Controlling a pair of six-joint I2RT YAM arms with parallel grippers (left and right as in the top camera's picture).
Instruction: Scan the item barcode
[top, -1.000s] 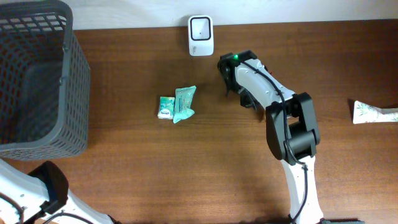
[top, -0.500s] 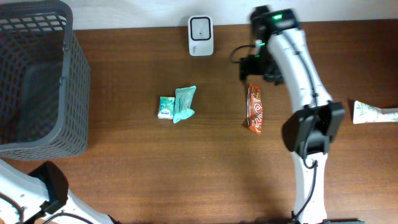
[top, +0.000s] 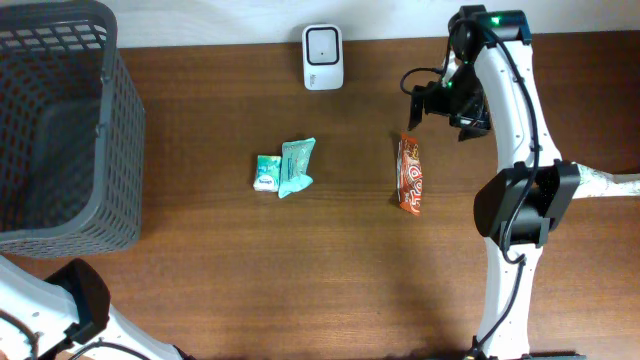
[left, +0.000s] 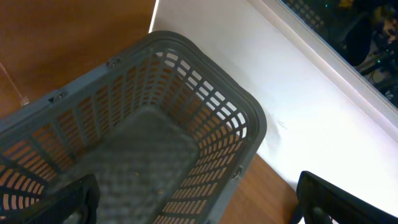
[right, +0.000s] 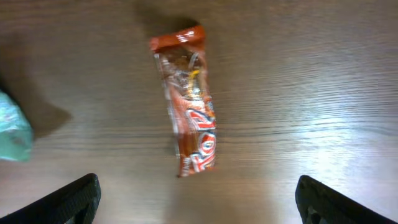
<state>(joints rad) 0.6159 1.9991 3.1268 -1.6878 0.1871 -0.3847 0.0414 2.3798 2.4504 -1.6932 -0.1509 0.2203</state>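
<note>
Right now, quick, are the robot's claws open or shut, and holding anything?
Left claw: open, empty, pointing at the basket.
Right claw: open, empty; the candy bar lies on the table below it.

Counter (top: 200, 290), seen from overhead.
- Far left: basket (top: 126, 150), standing on the counter and reaching the rear edge.
- Rear centre: scanner (top: 323, 57), at the back edge.
- Middle: small packet (top: 266, 173), with the large packet (top: 297, 165) touching its right side. Both lie in front of the scanner and slightly left of it.
- Right of the packets, apart from them: bar (top: 410, 176), lying lengthwise front to back, in front of the scanner and to its right.
- Far right edge: possibly a tube (top: 612, 181), partly hidden by the right arm (top: 505, 110), well apart from the bar.
</note>
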